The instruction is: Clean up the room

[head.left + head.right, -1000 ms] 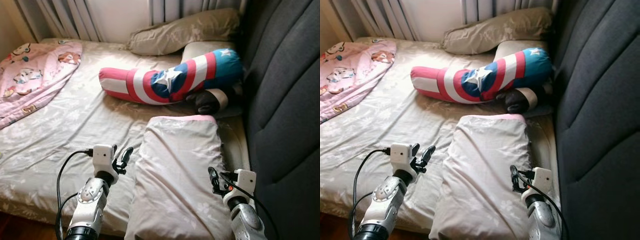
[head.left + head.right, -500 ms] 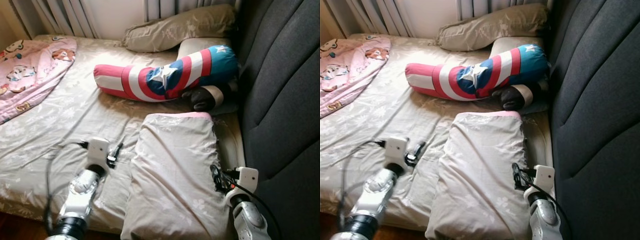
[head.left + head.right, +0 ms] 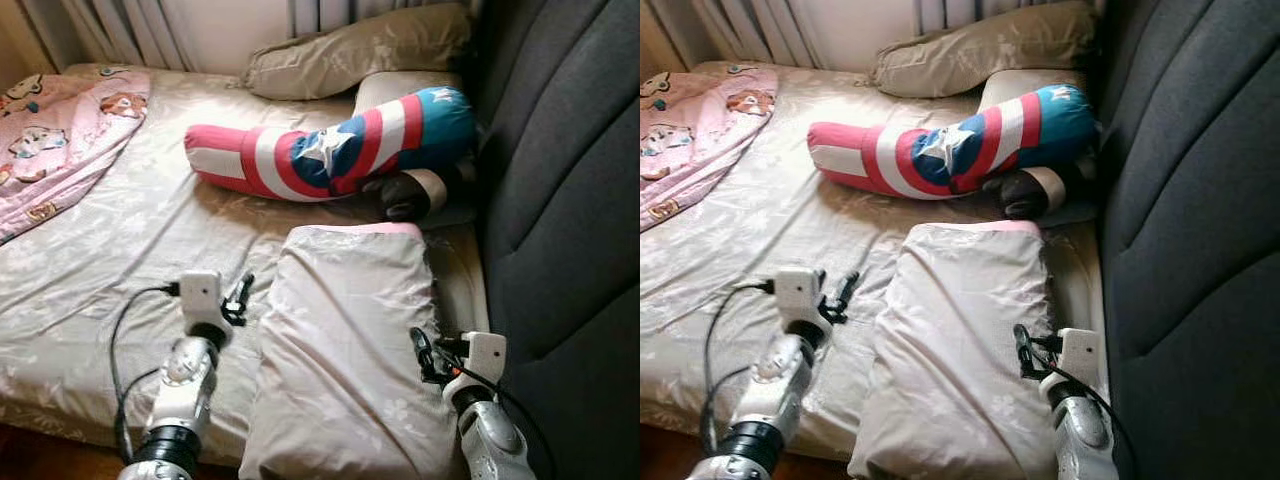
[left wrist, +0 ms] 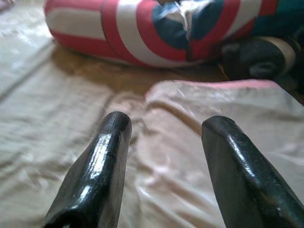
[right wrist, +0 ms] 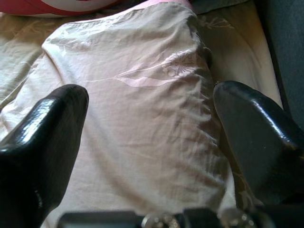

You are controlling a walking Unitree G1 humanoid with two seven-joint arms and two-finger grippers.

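Note:
A pale grey pillow (image 3: 345,340) with a pink far edge lies lengthwise on the bed (image 3: 120,250), close in front of me. My left gripper (image 3: 241,298) hovers open just beside the pillow's left edge, with nothing between its fingers (image 4: 102,161). At the pillow's right edge, next to the dark headboard (image 3: 570,200), my right gripper (image 3: 422,355) is open too; its fingers (image 5: 47,123) hover above that edge. Beyond the pillow lies a long red, white and blue bolster (image 3: 330,150) with a star.
A tan pillow (image 3: 350,50) lies at the far end under the curtains. A pink cartoon blanket (image 3: 50,140) covers the bed's far left. A dark round object (image 3: 410,195) sits between bolster and headboard. The padded headboard walls off the right side.
The camera has shifted slightly. My left gripper has barely moved and still hovers beside the pillow's left edge. The right gripper stays at the pillow's right edge.

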